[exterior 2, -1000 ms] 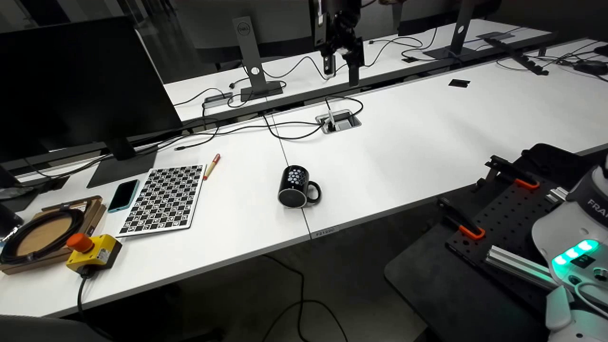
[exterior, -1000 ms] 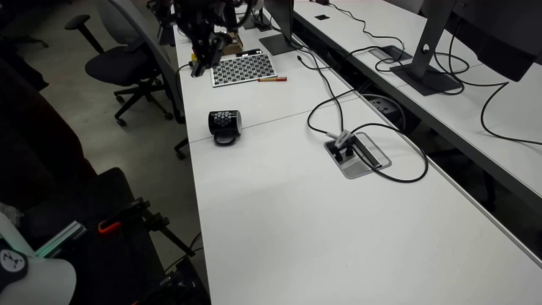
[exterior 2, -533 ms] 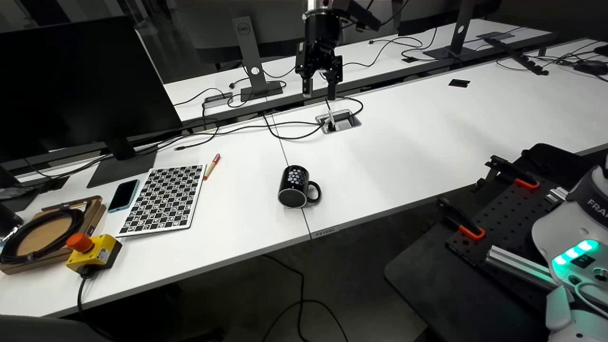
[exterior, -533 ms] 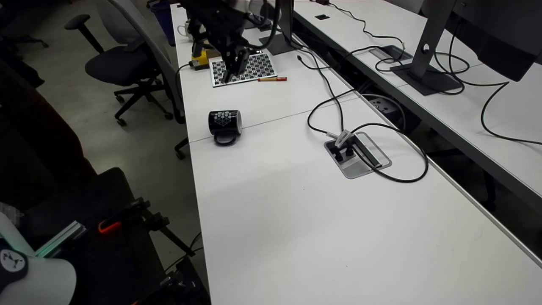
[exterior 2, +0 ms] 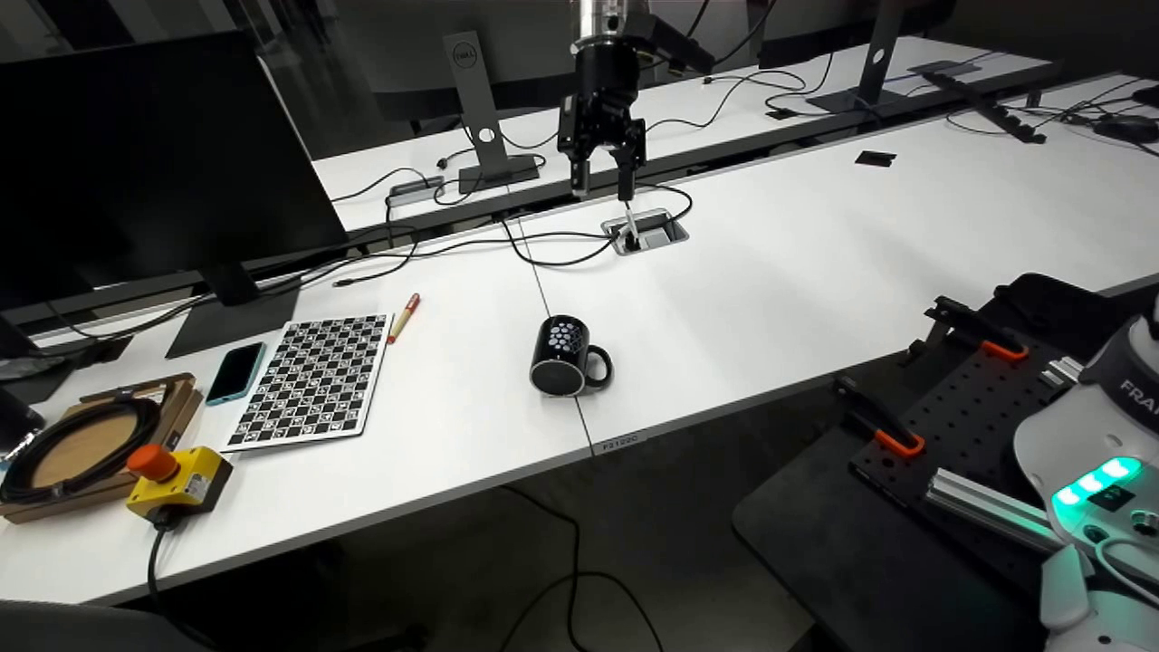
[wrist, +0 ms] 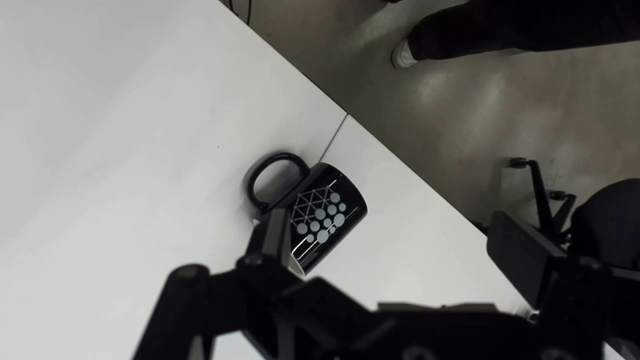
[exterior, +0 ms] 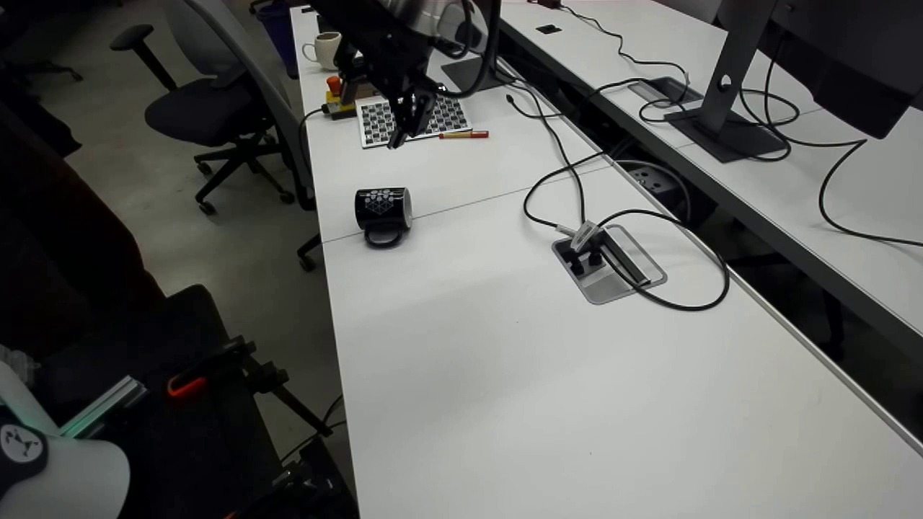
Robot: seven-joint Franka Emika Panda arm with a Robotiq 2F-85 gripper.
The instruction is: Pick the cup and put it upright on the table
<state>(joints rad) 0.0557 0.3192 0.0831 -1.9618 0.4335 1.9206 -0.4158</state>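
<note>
The black cup (exterior: 378, 207) with a white dotted print lies on its side on the white table (exterior: 505, 375). In an exterior view its base faces the camera and its handle points right on the cup (exterior 2: 560, 353). In the wrist view the cup (wrist: 327, 215) shows beyond the left finger, which hides part of its mouth end. My gripper (exterior 2: 603, 188) hangs above the table, apart from the cup. In the wrist view the gripper (wrist: 392, 225) has its fingers wide apart with nothing between them.
A checkered board (exterior 2: 312, 380), a marker (exterior 2: 404, 317), a phone (exterior 2: 235, 373) and a yellow emergency-stop box (exterior 2: 181, 480) lie on the table. A cable port (exterior: 609, 263) with looping black cables sits toward the far edge. A monitor (exterior 2: 154, 163) stands behind the board.
My gripper has come lower and turned. It has moved left in an exterior view where the cup's base shows, and right where its mouth shows. The cup has not moved.
</note>
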